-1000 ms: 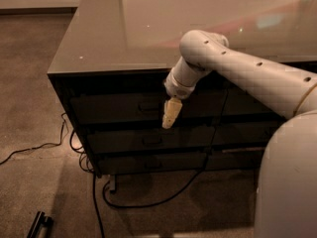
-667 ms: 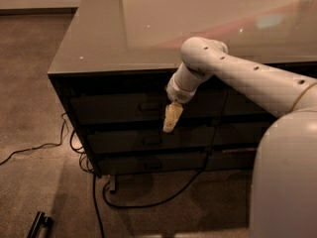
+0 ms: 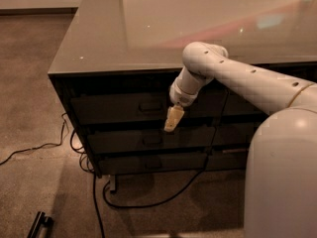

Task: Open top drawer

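The top drawer (image 3: 119, 108) is a wide, dark front just under the glossy counter top, with a small loop handle (image 3: 150, 105) at its centre. It looks closed, flush with the fronts below. My gripper (image 3: 171, 124) hangs from the white arm just right of the handle and slightly below it, in front of the drawer's lower edge. Its pale fingers point down and to the left.
Two more drawers (image 3: 148, 140) sit below the top one, and another stack (image 3: 257, 103) is to the right behind my arm. The counter top (image 3: 163, 29) overhangs the drawers. Black cables (image 3: 99, 202) lie on the floor by the cabinet's foot. A dark bar (image 3: 39, 224) lies at the lower left.
My arm and gripper have shifted slightly to the right and down along the top drawer's front. The drawer has not moved.
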Motion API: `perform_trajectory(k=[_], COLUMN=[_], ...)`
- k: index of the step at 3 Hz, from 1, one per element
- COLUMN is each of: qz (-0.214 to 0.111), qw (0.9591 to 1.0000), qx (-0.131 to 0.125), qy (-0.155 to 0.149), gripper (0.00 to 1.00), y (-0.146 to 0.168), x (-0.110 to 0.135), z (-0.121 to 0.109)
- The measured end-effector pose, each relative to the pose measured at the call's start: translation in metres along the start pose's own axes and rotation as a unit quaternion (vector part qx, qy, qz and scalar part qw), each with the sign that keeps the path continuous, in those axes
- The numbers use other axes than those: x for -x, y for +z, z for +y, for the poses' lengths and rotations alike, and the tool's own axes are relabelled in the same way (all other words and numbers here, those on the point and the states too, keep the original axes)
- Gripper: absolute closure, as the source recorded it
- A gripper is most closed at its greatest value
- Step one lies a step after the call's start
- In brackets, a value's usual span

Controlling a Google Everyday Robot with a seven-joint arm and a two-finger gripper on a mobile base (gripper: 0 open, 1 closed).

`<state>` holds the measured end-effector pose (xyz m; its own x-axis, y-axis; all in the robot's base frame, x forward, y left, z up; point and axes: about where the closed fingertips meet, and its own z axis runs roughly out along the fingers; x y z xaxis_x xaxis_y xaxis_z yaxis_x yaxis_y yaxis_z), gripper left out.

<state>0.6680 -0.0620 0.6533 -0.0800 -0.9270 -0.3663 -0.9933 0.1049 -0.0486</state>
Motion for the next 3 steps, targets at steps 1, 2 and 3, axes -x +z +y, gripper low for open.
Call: perform_trajectory(k=[1,2,3], qz=[0.003,0.003,0.003], qw=[1.0,1.0,1.0], qx=[0.003,0.003,0.003], qy=[0.006,0.006,0.006], gripper=[0.57,0.81,1.0], y=[-0.007,-0.015,-0.023], x=[-0.001,0.002,0.005], z=[0.001,0.0,0.0])
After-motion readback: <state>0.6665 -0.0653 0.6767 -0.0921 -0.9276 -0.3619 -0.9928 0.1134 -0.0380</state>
